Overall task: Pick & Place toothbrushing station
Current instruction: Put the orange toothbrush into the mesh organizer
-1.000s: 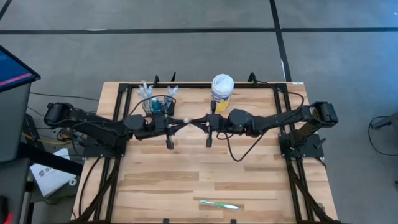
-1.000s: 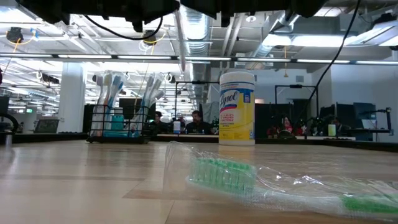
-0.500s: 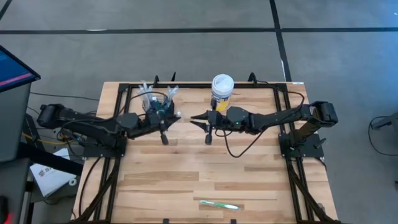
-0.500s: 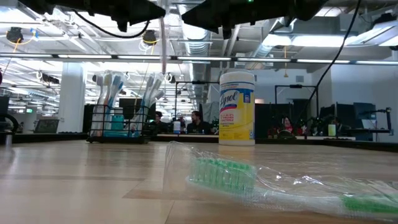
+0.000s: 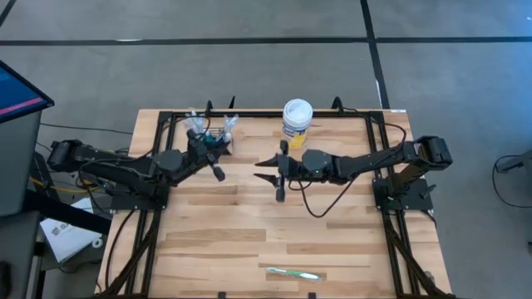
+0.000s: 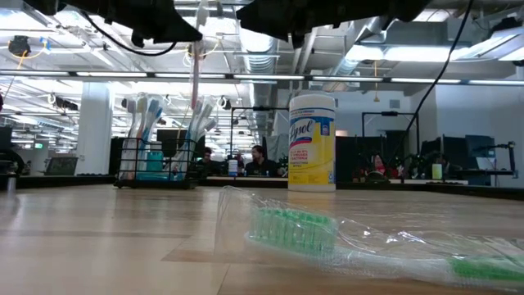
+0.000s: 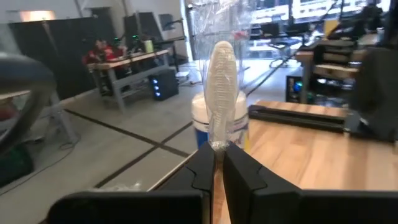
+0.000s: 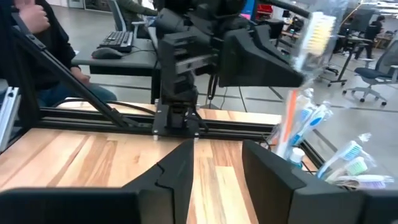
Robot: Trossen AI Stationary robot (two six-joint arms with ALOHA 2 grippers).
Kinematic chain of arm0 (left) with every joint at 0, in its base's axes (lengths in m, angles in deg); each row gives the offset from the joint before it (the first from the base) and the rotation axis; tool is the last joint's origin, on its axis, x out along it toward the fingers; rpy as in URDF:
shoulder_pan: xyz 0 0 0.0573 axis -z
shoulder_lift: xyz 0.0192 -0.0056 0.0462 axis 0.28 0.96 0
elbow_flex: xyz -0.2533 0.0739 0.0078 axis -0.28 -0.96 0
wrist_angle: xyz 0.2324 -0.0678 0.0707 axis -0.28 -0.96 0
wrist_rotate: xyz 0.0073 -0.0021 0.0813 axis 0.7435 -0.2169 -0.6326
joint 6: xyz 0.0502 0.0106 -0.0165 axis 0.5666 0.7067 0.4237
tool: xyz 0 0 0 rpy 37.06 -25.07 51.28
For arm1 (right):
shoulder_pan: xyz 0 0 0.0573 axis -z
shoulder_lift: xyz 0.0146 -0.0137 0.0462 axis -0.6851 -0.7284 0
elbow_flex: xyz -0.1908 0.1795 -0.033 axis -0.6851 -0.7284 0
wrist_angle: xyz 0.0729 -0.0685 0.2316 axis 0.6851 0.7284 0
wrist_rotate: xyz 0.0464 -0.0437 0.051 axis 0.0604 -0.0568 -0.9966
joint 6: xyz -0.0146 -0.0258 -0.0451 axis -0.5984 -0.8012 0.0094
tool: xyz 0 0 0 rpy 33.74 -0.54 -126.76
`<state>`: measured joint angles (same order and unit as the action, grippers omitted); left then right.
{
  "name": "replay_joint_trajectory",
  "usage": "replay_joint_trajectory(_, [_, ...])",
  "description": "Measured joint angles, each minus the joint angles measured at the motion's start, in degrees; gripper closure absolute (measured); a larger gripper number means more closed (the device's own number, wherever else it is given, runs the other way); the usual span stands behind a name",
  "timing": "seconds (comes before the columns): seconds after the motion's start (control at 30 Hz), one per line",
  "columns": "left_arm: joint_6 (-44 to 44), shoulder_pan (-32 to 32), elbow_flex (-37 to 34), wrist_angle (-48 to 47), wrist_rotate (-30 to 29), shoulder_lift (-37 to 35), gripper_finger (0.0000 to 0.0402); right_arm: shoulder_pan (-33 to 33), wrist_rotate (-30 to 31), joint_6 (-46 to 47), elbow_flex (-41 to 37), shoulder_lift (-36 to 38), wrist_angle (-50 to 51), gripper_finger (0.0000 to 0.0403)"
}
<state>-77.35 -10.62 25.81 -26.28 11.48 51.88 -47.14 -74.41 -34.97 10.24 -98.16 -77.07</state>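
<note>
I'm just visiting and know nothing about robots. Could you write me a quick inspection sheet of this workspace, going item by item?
Surface: wooden table, pale planks, black frame around it.
Job's things: black wire basket at the back left, several toothbrushes standing in it; a wrapped toothbrush held upright in the left gripper; another wrapped green toothbrush lying at the near edge.
Clutter: Lysol wipes tub at the back, middle.
Grippers: left gripper by the basket, jaws shut on the toothbrush; right gripper at mid-table, jaws open, empty.
Cables: black cables loop along the arms.
Surroundings: grey floor; desks, chairs and seated people beyond the table.
</note>
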Motion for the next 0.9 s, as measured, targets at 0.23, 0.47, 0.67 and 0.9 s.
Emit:
replay_joint_trajectory(0.23, [-3.1,-3.0,-3.7,0.0,-4.3,0.0,0.0396,-1.5,0.0,0.0,0.0,0.0,0.3,0.0282])
replay_joint_trajectory(0.47, [-5.4,-8.9,-5.9,1.4,-4.3,0.0,0.0396,-2.2,0.0,0.0,0.0,0.0,0.3,0.0283])
replay_joint_trajectory(0.67, [-7.7,-12.8,-6.9,3.3,-2.0,0.0,0.0396,-2.2,0.0,0.0,0.0,-0.1,0.3,0.0283])
replay_joint_trajectory(0.9, [-7.9,-15.0,-7.4,5.3,-1.3,0.1,0.0396,-2.2,0.0,0.0,0.0,-0.2,0.7,0.0283])
